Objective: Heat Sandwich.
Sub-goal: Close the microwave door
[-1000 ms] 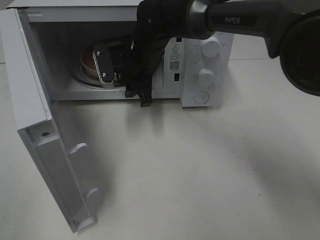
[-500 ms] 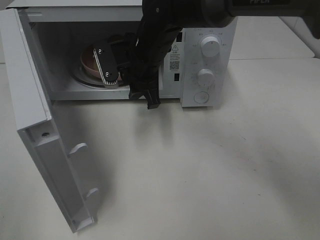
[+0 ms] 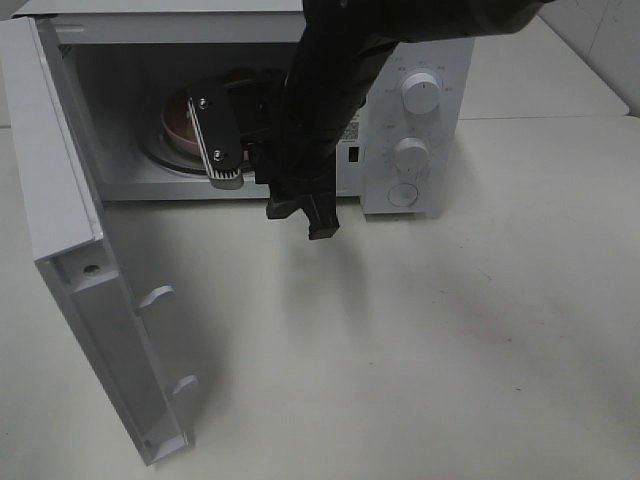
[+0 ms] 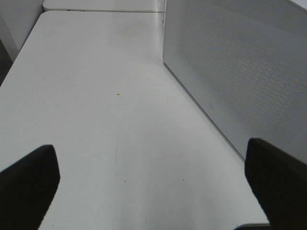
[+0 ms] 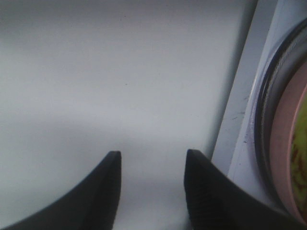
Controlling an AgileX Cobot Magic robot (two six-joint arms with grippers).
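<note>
Sandwich (image 5: 301,160) is lying on the pink plate (image 5: 284,139) on the glass turntable (image 5: 261,115) inside the microwave (image 3: 420,130), door (image 3: 70,230) standing open; only a yellowish sliver is showing in the right wrist view. Right arm (image 3: 320,90) is hanging before the cavity mouth, its jaws standing apart and gripping nothing. Left jaws are standing wide apart, empty, over the table (image 4: 96,96) beside the microwave's perforated side wall
</note>
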